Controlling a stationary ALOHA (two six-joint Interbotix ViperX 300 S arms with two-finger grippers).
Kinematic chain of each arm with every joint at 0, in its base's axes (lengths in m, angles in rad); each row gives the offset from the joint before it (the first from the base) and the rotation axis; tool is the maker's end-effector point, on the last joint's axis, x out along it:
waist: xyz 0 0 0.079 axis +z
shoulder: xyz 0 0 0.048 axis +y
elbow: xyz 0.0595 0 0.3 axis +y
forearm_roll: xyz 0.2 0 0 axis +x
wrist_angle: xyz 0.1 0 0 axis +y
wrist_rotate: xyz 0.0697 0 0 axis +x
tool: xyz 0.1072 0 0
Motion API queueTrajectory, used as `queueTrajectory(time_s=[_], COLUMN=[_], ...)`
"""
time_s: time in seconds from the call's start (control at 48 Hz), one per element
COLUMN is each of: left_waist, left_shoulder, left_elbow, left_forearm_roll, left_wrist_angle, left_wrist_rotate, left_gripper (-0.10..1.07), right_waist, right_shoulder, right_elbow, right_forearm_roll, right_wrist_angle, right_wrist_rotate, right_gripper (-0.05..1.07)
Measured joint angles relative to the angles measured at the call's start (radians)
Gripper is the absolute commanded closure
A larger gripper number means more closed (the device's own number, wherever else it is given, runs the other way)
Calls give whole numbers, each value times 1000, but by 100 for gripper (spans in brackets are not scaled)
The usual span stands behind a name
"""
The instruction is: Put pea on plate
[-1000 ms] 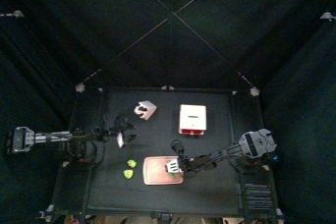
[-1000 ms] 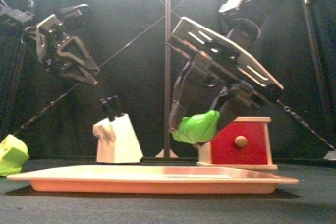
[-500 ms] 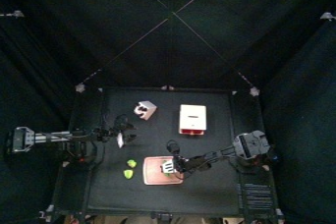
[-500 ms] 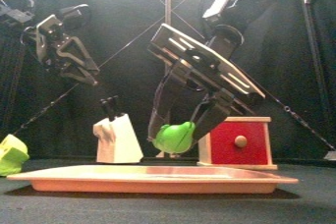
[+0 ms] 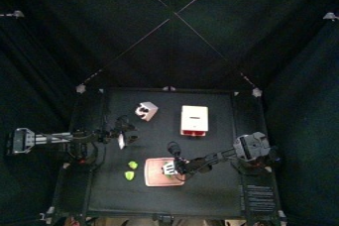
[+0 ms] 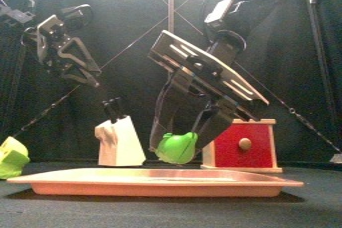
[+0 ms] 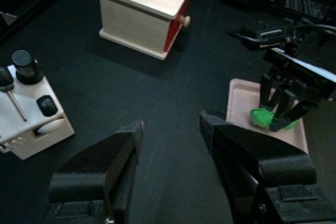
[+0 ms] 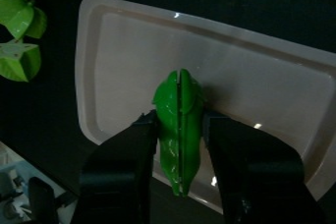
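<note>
Right now the right end effector hangs over the plate, its two black jaws clamped on the green pea, a glossy pod held lengthwise between them. From the front, the pea sits low between the jaw tips, just above the plate's surface; whether it touches the plate cannot be told from that view. The right wrist view looks straight down the jaws at the pea against the pale pinkish-beige plate, which fills most of the background, with its lighter rim visible along the edges. Beside the plate, on the dark tabletop, lie two pale green pieces, clear of the rim. From above, the plate lies near the front of the tabletop, the right arm reaching in over it from the right side, and the white-and-red box stands farther back. A small white block with dark fittings stands to the left of that box. The left end effector rests well away on the left side, raised above the tabletop, its jaws standing apart with nothing between them; its wrist view takes in the box and the right arm at the plate.
</note>
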Motion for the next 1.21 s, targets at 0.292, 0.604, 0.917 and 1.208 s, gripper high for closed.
queueTrajectory(time_s=[0.292,0.604,0.917,1.208], left_waist=[-2,0,0,0], left_shoulder=[2,2,2,2], left_elbow=[2,2,2,2], left_forearm_roll=[0,0,0,0], left_wrist_angle=[2,2,2,0], left_wrist_rotate=[2,2,0,2], left_gripper=[12,12,12,12], right_waist=[-2,0,-2,-2], right_shoulder=[8,6,6,8], right_elbow=[0,0,0,-9], right_forearm_roll=[3,9,11,8], right_wrist_angle=[0,0,2,2], right_wrist_rotate=[2,0,0,-2], right_gripper=[25,19,19,19])
